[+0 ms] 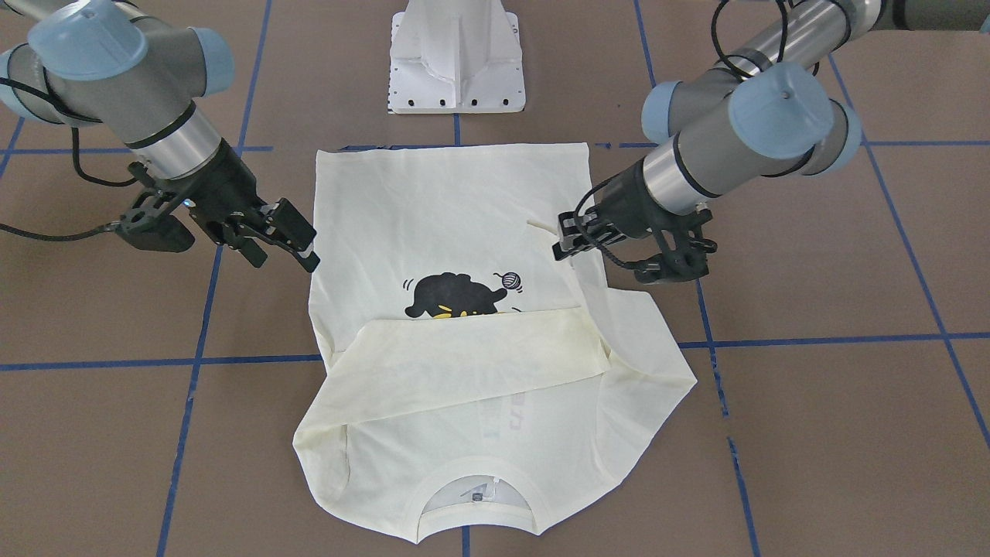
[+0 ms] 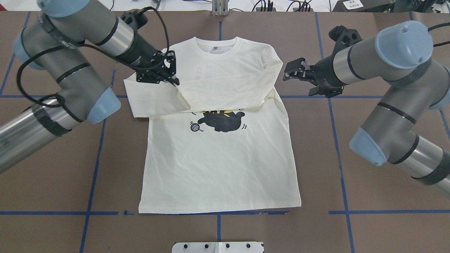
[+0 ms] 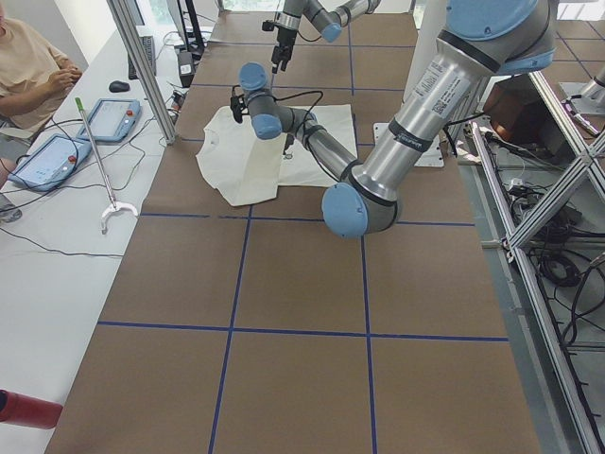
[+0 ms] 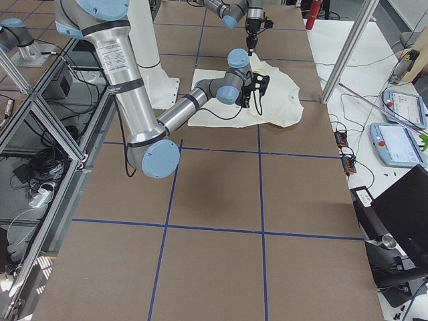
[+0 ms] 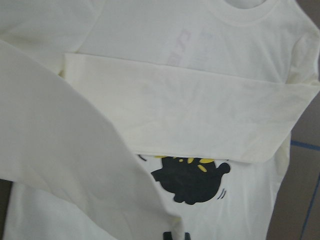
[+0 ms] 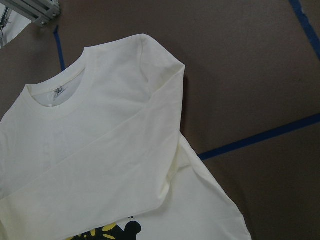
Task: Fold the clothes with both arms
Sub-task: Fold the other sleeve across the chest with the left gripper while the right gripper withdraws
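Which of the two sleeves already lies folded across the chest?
The sleeve on the robot's right side: it lies flat across the chest above the cat print. The other sleeve, held at the left gripper, juts out past the shirt's side.

The near right arm reaches toward the cream shirt, the far left arm beyond

Probably a robotics lab: tape-gridded table, aluminium post, control tablet.
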